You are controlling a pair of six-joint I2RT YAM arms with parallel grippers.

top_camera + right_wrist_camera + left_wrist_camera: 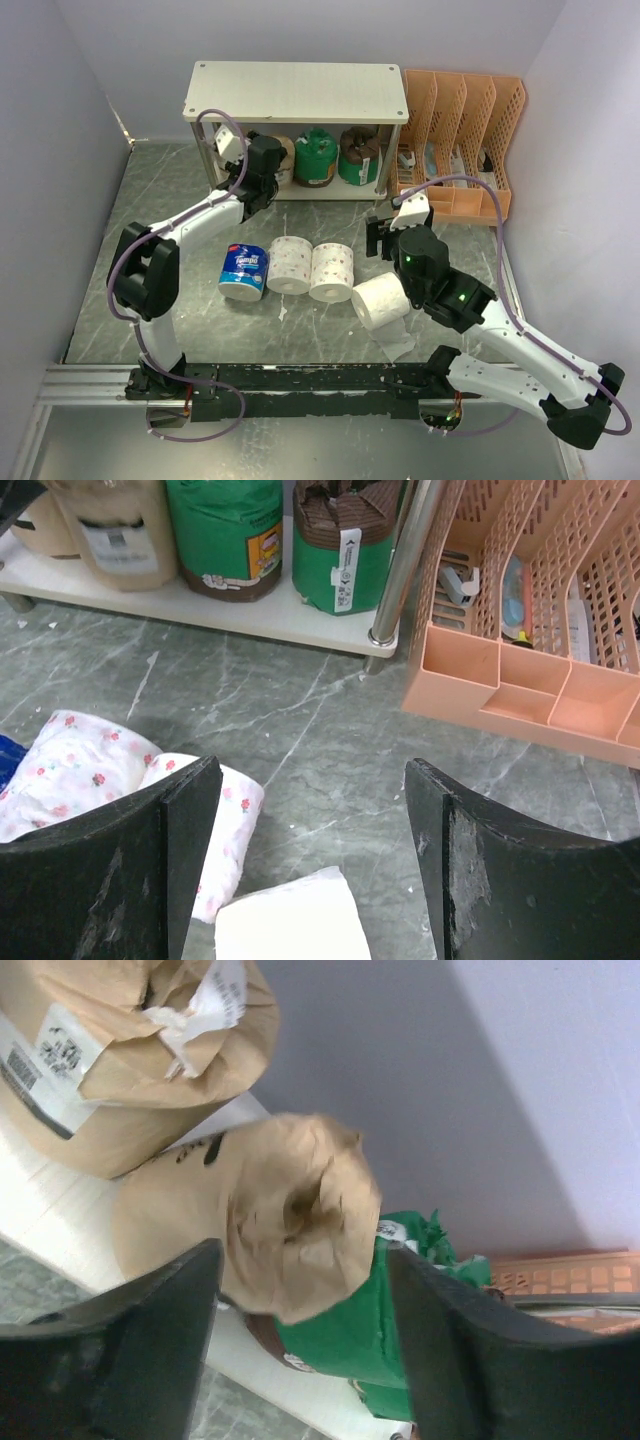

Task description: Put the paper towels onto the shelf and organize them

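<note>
Left wrist: tan roll [300, 1210] sits end-on betw. L gripper [302, 1260] fingers at shelf [30, 1210] lower tier; gripper is opening to release it. R gripper [310, 770] spread, empty.

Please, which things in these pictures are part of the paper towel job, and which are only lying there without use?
For the job: the shelf; on its lower board two tan rolls, green roll, brown-topped roll; on the table blue-wrapped roll, two flowered rolls, plain white roll.
Only lying about: orange file organizer and the small items in it.
</note>
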